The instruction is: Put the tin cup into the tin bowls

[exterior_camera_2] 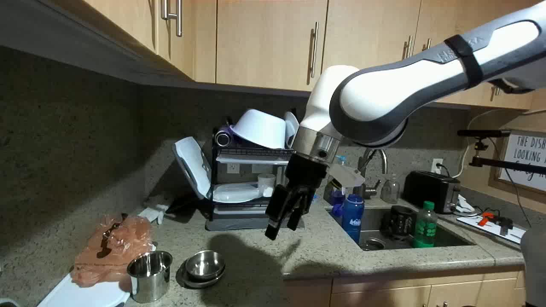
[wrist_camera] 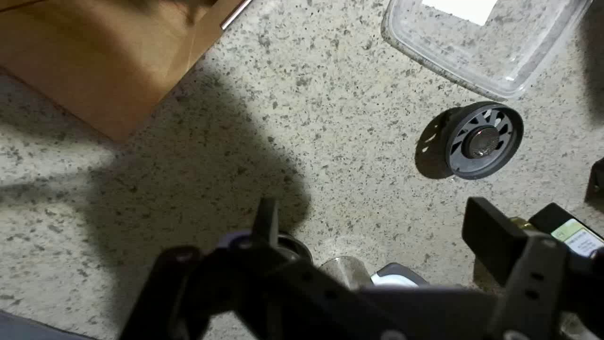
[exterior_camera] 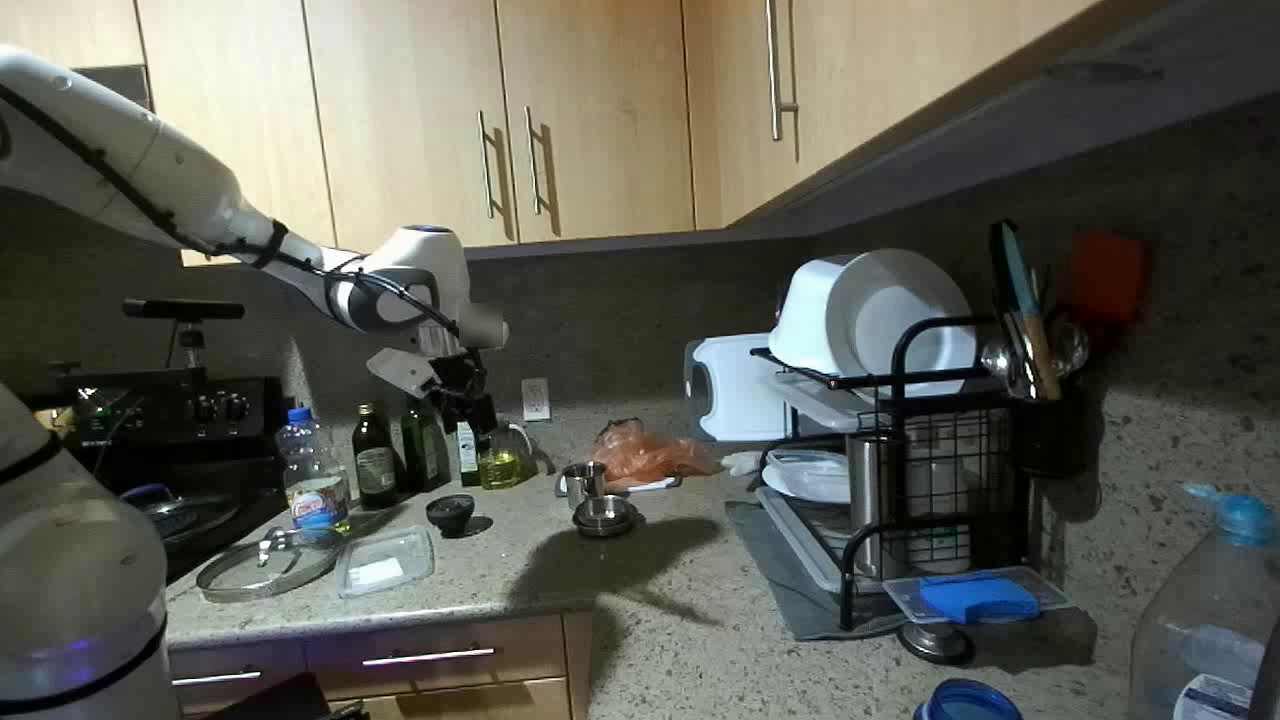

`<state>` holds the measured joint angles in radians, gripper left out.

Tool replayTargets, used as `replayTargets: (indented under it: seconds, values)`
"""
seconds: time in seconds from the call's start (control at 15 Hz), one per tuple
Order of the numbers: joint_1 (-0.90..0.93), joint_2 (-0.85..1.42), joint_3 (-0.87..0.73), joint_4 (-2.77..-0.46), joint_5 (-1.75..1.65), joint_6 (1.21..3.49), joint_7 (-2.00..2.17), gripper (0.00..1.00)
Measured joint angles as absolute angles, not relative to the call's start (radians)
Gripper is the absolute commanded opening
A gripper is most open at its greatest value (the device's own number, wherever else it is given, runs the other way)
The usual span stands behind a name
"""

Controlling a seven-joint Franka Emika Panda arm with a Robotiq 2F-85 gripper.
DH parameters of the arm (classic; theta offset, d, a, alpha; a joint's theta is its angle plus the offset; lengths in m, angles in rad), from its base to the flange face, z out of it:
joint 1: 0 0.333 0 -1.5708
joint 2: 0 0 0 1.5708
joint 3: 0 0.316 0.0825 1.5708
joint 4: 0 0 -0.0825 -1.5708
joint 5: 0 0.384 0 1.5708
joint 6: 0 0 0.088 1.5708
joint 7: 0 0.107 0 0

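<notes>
The shiny tin cup (exterior_camera: 584, 484) stands upright on the counter in both exterior views (exterior_camera_2: 150, 279). The tin bowls (exterior_camera: 605, 513) form a low stack right beside it, also in both exterior views (exterior_camera_2: 204, 267). My gripper (exterior_camera_2: 282, 229) is open and empty, well above the counter and apart from both. It also shows in an exterior view (exterior_camera: 470, 415). In the wrist view the fingers (wrist_camera: 373, 203) are wide apart with bare counter between them. There the tin cup (wrist_camera: 347, 270) and the tin bowls (wrist_camera: 295, 245) show at the bottom, partly hidden by the gripper.
An orange plastic bag (exterior_camera_2: 113, 251) and a white board (exterior_camera_2: 85, 293) lie behind the cup. A dish rack (exterior_camera: 900, 400) stands to one side. Several bottles (exterior_camera: 375, 465), a small black round item (exterior_camera: 450, 514), and a clear plastic lid (exterior_camera: 388, 562) stand or lie towards the stove.
</notes>
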<state>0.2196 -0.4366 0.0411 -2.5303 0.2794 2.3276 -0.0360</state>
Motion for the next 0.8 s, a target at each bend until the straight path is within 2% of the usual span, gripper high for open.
replayTargets:
  seconds: [0.33,0.8]
  values:
    - [0.218,-0.435,0.041,-2.528,0.279,2.332,-0.033,1.00]
    - [0.218,-0.330,0.050,-2.441,0.407,2.558,0.085,1.00]
